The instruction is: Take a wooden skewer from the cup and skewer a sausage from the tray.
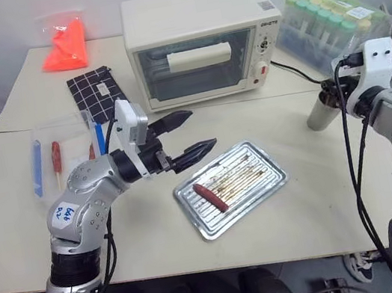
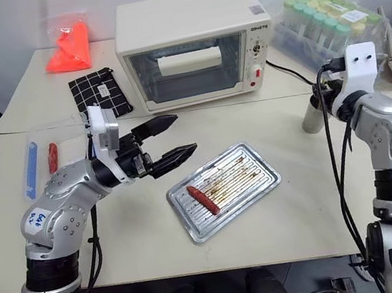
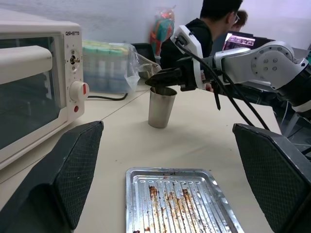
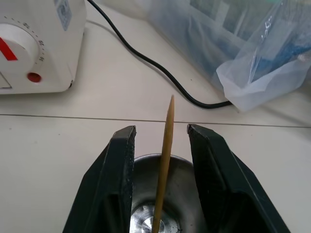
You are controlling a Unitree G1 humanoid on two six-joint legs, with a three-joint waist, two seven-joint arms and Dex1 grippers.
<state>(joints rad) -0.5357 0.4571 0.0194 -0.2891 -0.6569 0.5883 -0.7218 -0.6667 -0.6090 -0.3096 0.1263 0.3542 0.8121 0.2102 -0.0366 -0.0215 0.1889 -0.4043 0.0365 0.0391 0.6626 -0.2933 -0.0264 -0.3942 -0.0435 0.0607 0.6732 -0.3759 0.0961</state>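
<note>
The grey metal cup (image 1: 319, 116) stands at the table's right side, by the oven's cable. One wooden skewer (image 4: 167, 141) stands upright in it. My right gripper (image 4: 161, 130) hovers over the cup's rim (image 3: 162, 91), open, one finger on each side of the skewer with a gap on both sides. The silver tray (image 1: 276, 178) lies at the table's middle front with a dark red sausage (image 1: 210, 197) on its left part. My left gripper (image 1: 199, 129) hangs open and empty just above and left of the tray.
A white toaster oven (image 1: 197, 44) stands behind the tray, its black cable (image 4: 160, 70) running past the cup. A bag of green-capped tubes (image 1: 329, 20) is at the back right. A clear box (image 1: 67, 150), a black pouch (image 1: 99, 91) and an orange bag (image 1: 68, 46) are at the left. A person (image 3: 209, 24) sits beyond the table.
</note>
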